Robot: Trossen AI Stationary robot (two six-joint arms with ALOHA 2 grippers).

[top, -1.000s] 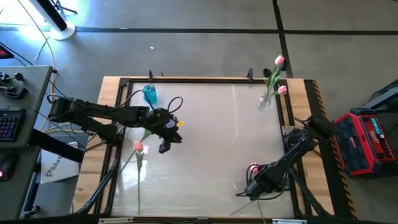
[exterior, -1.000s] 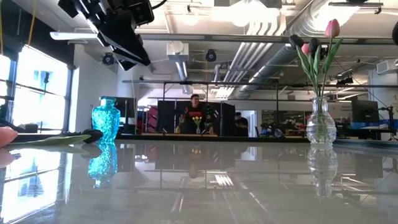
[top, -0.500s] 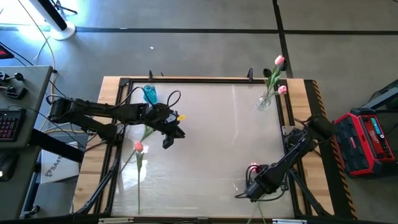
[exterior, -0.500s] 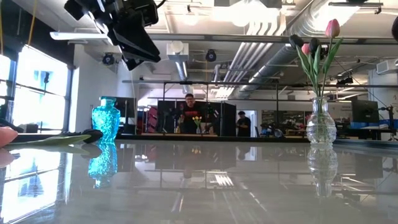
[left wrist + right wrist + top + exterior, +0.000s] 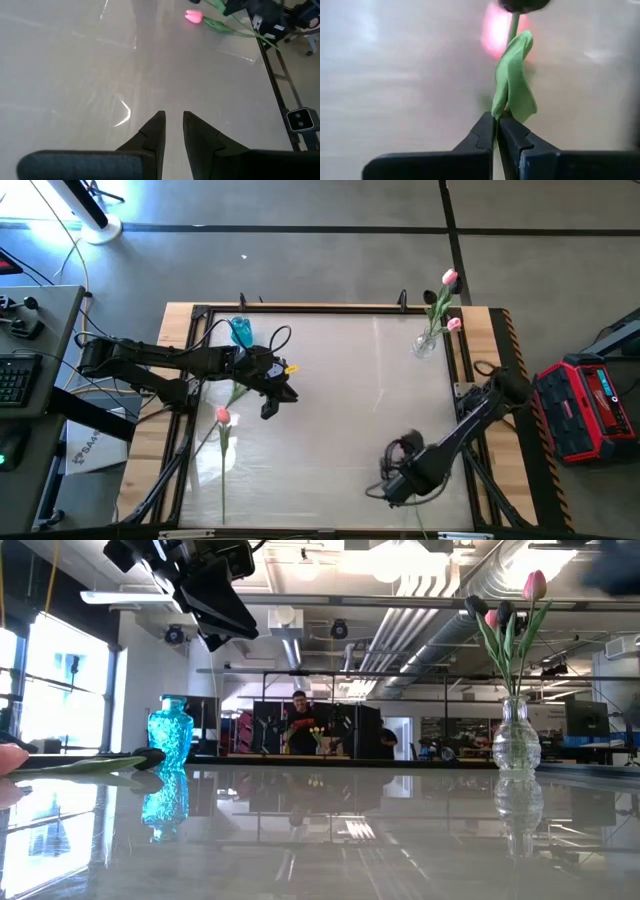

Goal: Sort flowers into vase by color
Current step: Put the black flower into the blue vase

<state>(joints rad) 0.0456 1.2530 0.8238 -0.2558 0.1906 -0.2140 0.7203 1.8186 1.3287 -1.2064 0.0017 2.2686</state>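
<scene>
My right gripper [image 5: 497, 119] hangs point-down over the table's near right part [image 5: 392, 480], shut on a flower with a green stem, a leaf and a dark bud [image 5: 522, 5]. Under it a pink flower [image 5: 194, 16] lies flat, its stem running toward the near edge. Another pink flower [image 5: 222, 416] lies flat at the near left. My left gripper [image 5: 268, 408] hovers left of centre; a narrow gap parts its fingers [image 5: 174, 116], with nothing between them. A clear vase [image 5: 425, 345] at the far right holds pink flowers. A blue vase [image 5: 240, 332] stands at the far left. My right gripper pinches the dark-budded flower between its two fingertips, on the stem where the folded green leaf [image 5: 506, 102] sits. The fingers come from above, pointing down. The stem runs out from the tips to the bud, which is held above the table. The stem's other end is hidden.
A raised frame [image 5: 460, 395] runs round the table. A red case [image 5: 590, 405] stands off the right side and a keyboard [image 5: 12, 380] off the left. People show in the room behind [image 5: 300, 725]. Bare tabletop [image 5: 340, 390] lies between the two arms.
My right gripper has risen and gone a little toward the table's left edge. Its hand now covers the pink bud that showed beside it in the high view.
</scene>
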